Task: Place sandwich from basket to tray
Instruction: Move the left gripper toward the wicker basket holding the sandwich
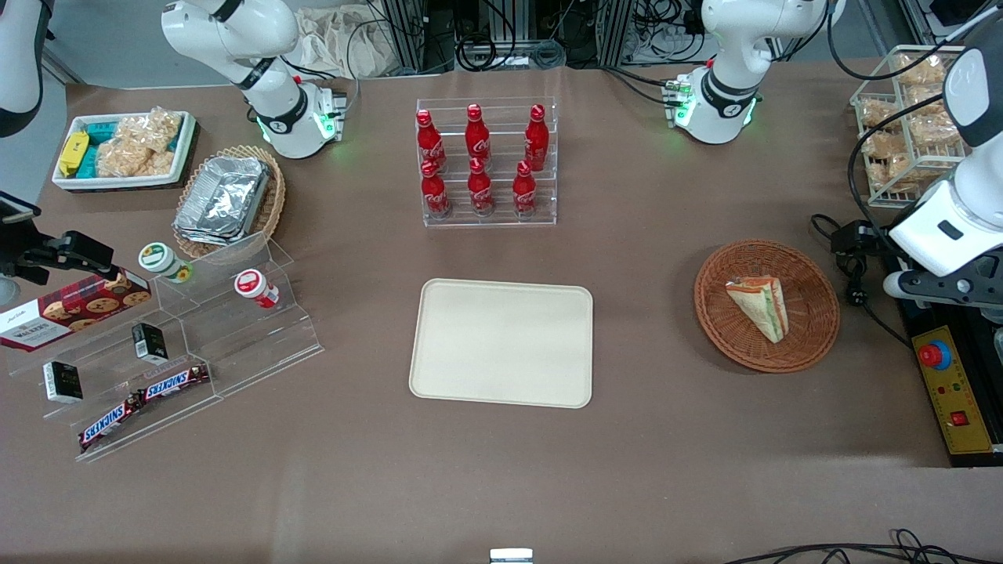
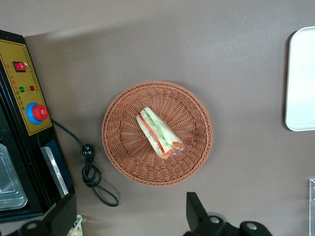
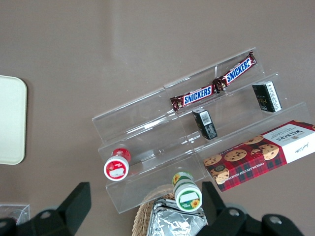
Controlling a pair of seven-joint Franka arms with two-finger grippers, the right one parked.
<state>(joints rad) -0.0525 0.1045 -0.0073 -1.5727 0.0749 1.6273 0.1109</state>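
Currently, you will find the sandwich (image 1: pixel 760 306) lying on its side in the middle of the round wicker basket (image 1: pixel 815 329) — wrapped, with its filling stripes showing. The basket sits toward the working arm's end of the table, well apart from the cream tray (image 1: pixel 501 342), which holds nothing. The left gripper (image 2: pixel 130 216) hangs above the table, off the basket's rim toward the working arm's end and clear of the sandwich — its fingers (image 2: pixel 195 210) spread wide, gripping nothing. A black control box (image 1: pixel 952 399) with a red button stands just beside the basket.
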